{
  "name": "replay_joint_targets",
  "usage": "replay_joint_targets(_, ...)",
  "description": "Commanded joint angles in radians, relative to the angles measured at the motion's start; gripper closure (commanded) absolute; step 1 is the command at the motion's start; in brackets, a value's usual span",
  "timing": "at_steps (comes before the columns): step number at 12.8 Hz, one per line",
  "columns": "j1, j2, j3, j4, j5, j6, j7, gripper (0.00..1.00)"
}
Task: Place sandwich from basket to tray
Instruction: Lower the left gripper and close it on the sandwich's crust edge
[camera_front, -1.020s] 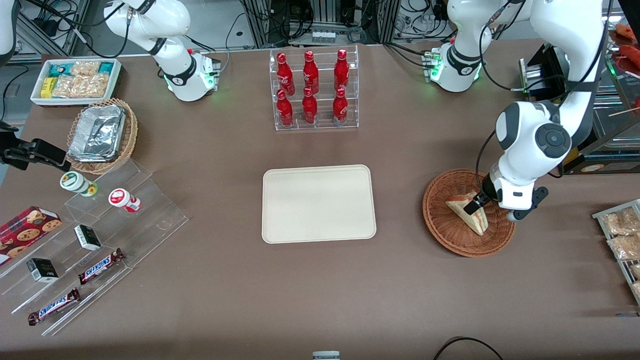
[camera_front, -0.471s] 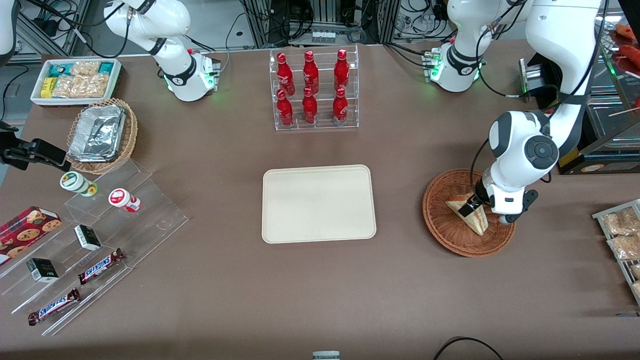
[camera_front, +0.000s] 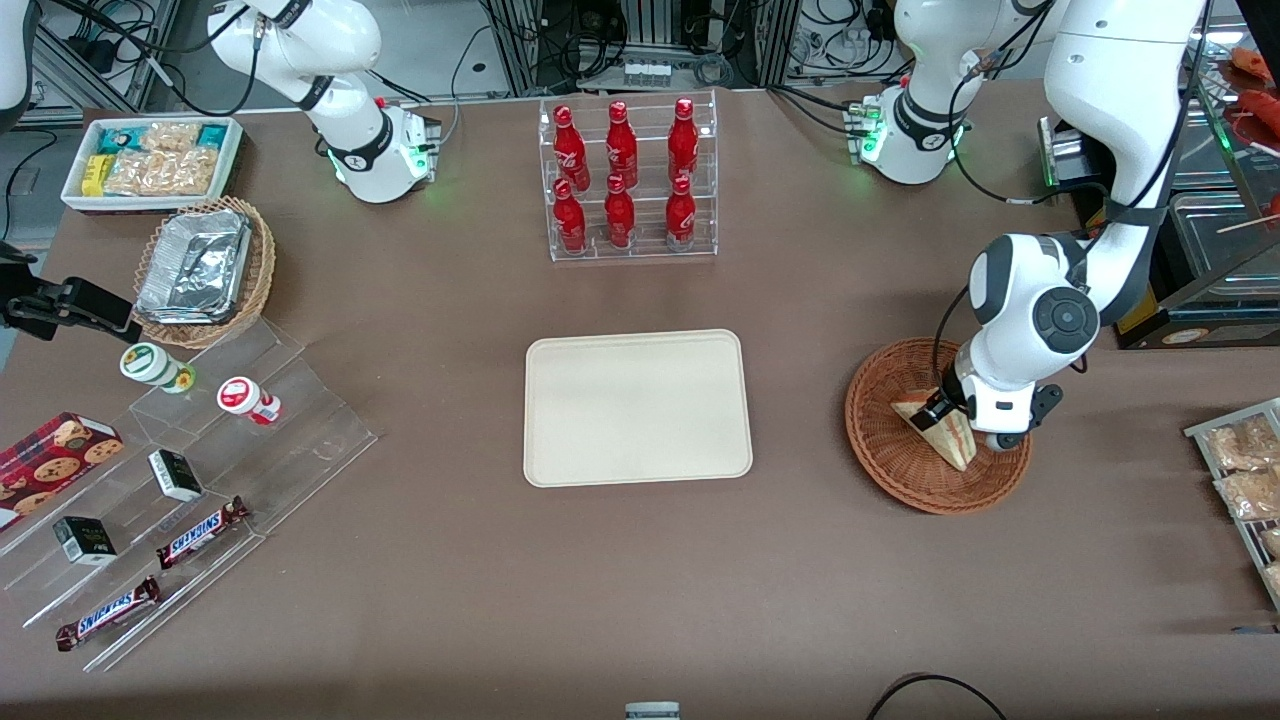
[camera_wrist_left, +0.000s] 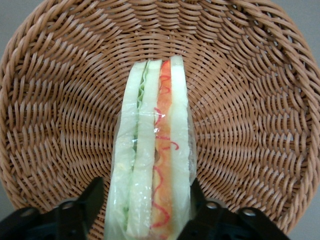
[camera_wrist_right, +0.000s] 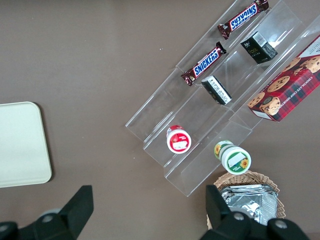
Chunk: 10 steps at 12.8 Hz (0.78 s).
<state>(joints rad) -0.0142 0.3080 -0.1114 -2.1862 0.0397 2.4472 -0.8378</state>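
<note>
The sandwich (camera_front: 952, 441) is a wrapped pale wedge with red and green filling, standing on edge in the reddish-brown wicker basket (camera_front: 885, 450) toward the working arm's end of the table. My gripper (camera_front: 937, 409) is down inside the basket at the sandwich's thick end. In the left wrist view the sandwich (camera_wrist_left: 152, 140) runs between the two black fingers (camera_wrist_left: 87, 202), which straddle it; the gripper (camera_wrist_left: 145, 190) is open, with the wrap close to both pads. The basket weave (camera_wrist_left: 65, 100) fills that view. The cream tray (camera_front: 637, 407) lies bare at mid-table beside the basket.
A clear rack of red bottles (camera_front: 627, 180) stands farther from the front camera than the tray. Snack packets (camera_front: 1240, 470) lie at the working arm's table edge. Acrylic steps with candy bars (camera_front: 190, 470), a tan basket with foil containers (camera_front: 205, 270) and a white snack box (camera_front: 150, 160) sit toward the parked arm's end.
The left arm has lowered and shifted slightly toward the tray, bringing the gripper deeper over the sandwich's thick end. The sandwich and basket have not moved.
</note>
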Motion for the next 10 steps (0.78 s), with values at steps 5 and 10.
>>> replay_joint_targets(5,-0.012,-0.046,-0.027,0.110,0.069,-0.190,-0.026,1.00)
replay_joint_targets(10,-0.137,-0.017,-0.039,0.316,0.057,-0.379,-0.021,1.00)
